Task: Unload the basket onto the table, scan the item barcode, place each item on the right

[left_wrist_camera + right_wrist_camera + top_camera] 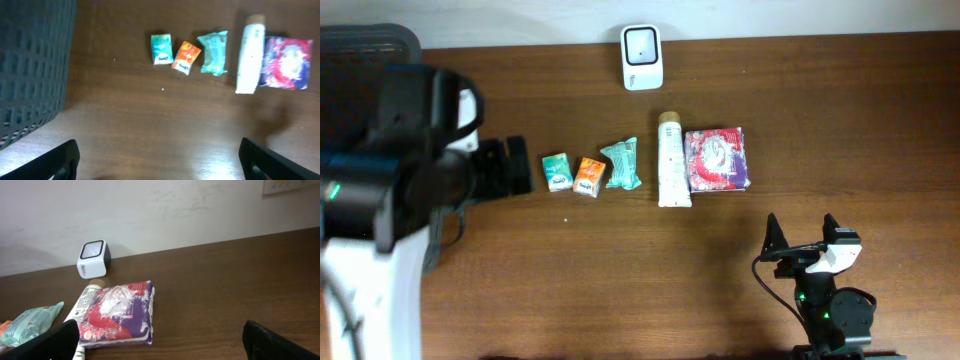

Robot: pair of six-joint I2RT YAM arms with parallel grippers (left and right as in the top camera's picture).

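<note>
Left end effector [160, 167] gaping wide, gripping nothing. Only its dark fingertips [65, 160] showing, cut off at frame bottom. Left arm blurring large across overhead view's left side.

Right end effector [802, 240] also standing fully open and empty, hovering over front part of brown wooden counter [570, 270].

Items lying in row mid-counter:
- small green packet [556, 170]
- orange packet [589, 176]
- teal pouch [621, 165]
- white tube [672, 160]
- red-and-purple packet [717, 159], touching tube

Print blurring, barcodes impossible to make out.

White box scanner [642, 57] sitting beyond row, near wall.

Dark mesh basket [30, 65] cropping off at left.
</note>
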